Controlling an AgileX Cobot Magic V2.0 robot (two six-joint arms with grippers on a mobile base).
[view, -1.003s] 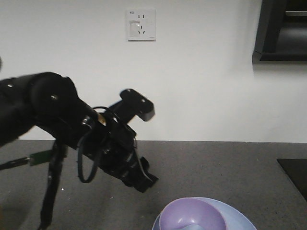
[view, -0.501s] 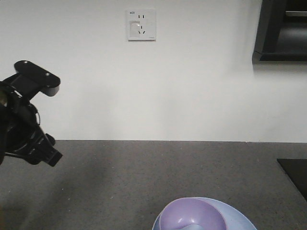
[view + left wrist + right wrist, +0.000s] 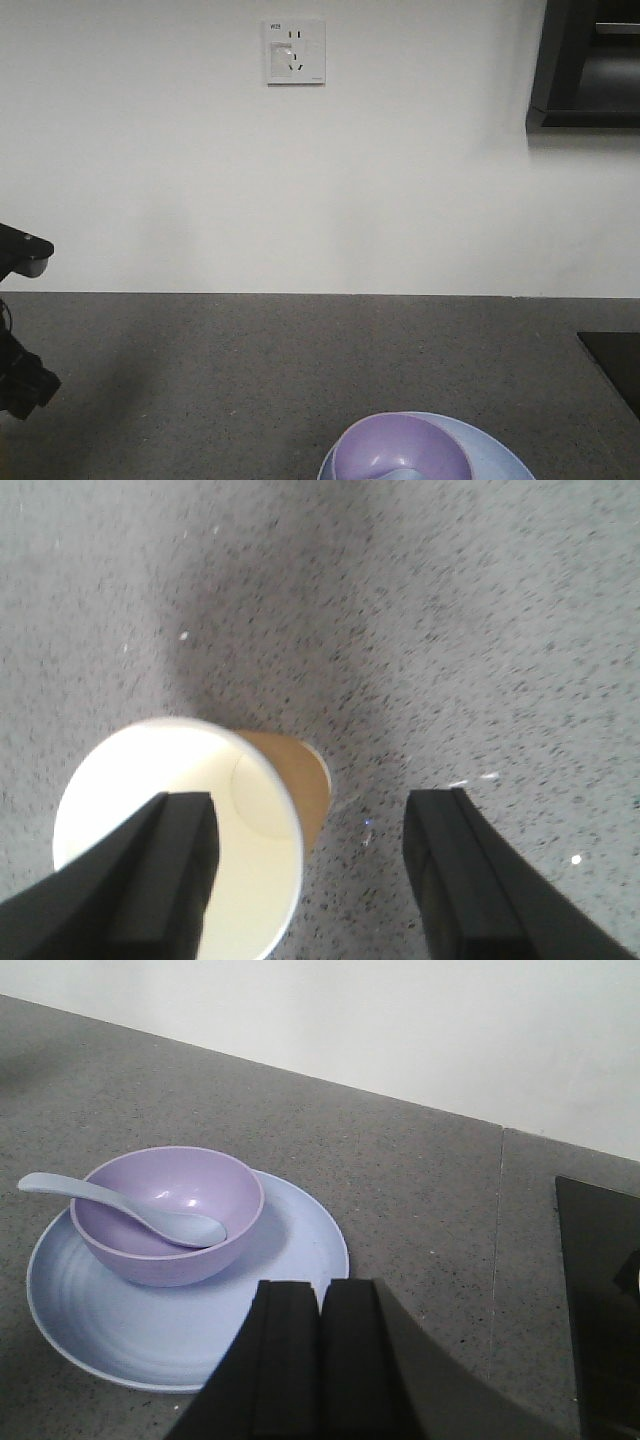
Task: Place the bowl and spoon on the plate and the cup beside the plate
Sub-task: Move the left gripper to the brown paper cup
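The brown paper cup [image 3: 178,825] stands upright on the grey counter in the left wrist view. My left gripper [image 3: 310,815] is open above it; one finger [image 3: 165,875] lies over the cup's white inside and the other finger [image 3: 465,875] is outside, over bare counter. The lavender bowl [image 3: 170,1215] sits on the pale blue plate [image 3: 200,1335], with the pale spoon [image 3: 130,1210] resting in it, handle pointing left over the rim. My right gripper [image 3: 320,1305] is shut and empty, just in front of the plate's near right edge. Bowl [image 3: 400,450] and plate [image 3: 495,458] show at the front view's bottom.
A black cooktop [image 3: 600,1300] lies to the right of the plate, also seen as a black cooktop [image 3: 615,362] at the right edge. A white wall with a socket [image 3: 294,52] backs the counter. A dark cabinet [image 3: 590,60] hangs top right. My left arm [image 3: 18,380] is at the far left edge.
My left arm has swung from the middle of the front view to its far left edge. The bowl and plate have not moved.
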